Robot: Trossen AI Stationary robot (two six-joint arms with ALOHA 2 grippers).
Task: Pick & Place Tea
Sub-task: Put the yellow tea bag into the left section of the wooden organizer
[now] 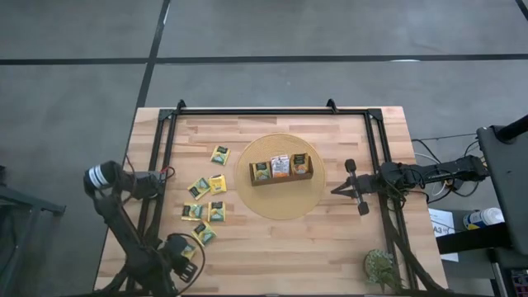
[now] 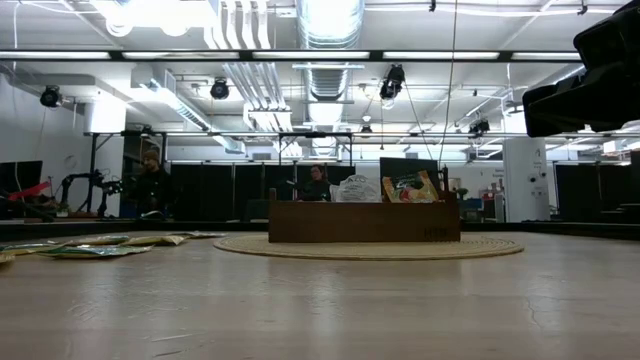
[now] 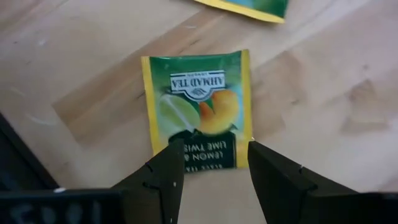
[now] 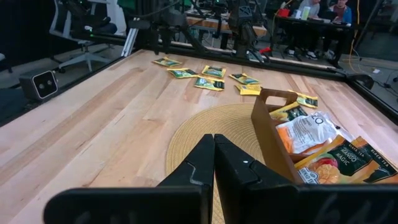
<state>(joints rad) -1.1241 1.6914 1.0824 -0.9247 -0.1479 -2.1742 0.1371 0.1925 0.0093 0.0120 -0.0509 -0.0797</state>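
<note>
I have the left claw (image 3: 211,177) spread open, empty, over a flat yellow-green lemon-lime tea packet (image 3: 198,107) at the lower left of the light wooden table (image 1: 272,247). My right claw (image 4: 214,163) sits pinched closed, empty, at centre right beside the round woven mat (image 1: 247,198)

table (image 1: 330,247): pale matt wood planks | mat (image 1: 247,194): woven straw | tea packets (image 3: 198,109): glossy foil | tray (image 4: 267,140): brown wood

Left gripper (image 1: 188,250) hides packet (image 1: 190,251) beneath; person (image 2: 152,183) in room blurred.
</note>
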